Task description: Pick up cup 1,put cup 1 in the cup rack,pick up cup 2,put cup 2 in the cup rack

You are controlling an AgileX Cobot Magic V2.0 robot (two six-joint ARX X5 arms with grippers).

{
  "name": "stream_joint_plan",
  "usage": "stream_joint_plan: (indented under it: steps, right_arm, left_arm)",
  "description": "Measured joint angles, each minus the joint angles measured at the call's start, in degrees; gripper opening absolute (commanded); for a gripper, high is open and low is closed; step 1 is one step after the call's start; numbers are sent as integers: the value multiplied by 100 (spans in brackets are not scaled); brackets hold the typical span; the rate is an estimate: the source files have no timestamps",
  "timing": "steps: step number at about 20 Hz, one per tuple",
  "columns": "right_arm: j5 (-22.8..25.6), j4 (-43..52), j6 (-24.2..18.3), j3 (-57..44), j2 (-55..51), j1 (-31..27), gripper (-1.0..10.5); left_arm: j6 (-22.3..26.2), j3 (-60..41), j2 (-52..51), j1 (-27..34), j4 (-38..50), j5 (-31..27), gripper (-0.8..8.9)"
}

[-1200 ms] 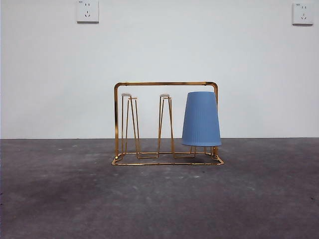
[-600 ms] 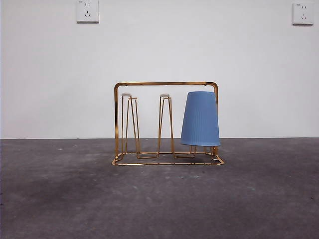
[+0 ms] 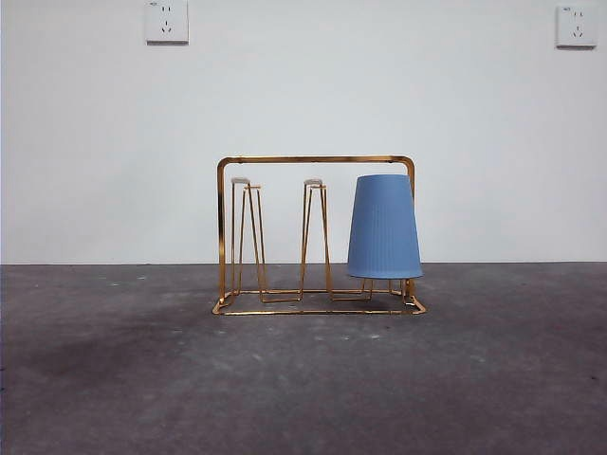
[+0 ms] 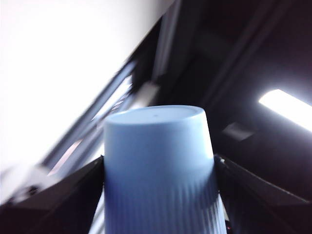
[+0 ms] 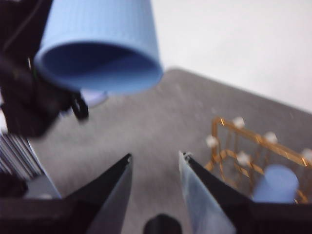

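My left pincer [image 4: 159, 161] clamps the second ribbed blue plastic cup [image 4: 156, 146] aloft, my right pincer [image 5: 155, 156] gapes empty, and the first blue cup [image 3: 383, 227], inverted at the gold wire rack's [image 3: 316, 159] right end, is still rocking slightly, so one placement remains.

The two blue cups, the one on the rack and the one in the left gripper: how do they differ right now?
The racked cup sits upside down over an end prong of the cup rack, touched by no gripper; the held cup is clamped between the left gripper's jaws, up in the air away from the rack. In the right wrist view the held cup shows its open mouth. Both are blue, ribbed and tapered.
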Motion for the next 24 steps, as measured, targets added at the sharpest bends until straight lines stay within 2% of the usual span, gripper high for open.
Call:
stream_joint_plan:
  steps: [2,5,9,12,15,18,24]
  right_arm:
    - [170,-317,-63,-4,-120,0,167]
    - [612,-699,-111,-4,-323,0,167]
    - [1019,-931,-146,-7,-629,0,167]
    - [1154,-1054,-146,-7,-837,-2,167]
    - [1158,-1309,-146,-7,-907,0,167]
    - [1169,-1576,-146,-7,-907,0,167]
    - [1449,-1790,-144,-13,-907,0,167]
  left_arm:
    - [284,0,-173,127,-632,22,-6]
    - [1043,0,-540,273,-1888,-216,-6]
    - [2435,0,-1008,284,-3711,-1209,-6]
    - [3425,0,-1036,284,-4616,-2000,-6]
    - [4138,0,-852,286,-4911,-2509,-6]
    - [4614,0,-625,284,-4931,-2778,-6]
    - [5222,0,11,376,-4750,-3032,-6]
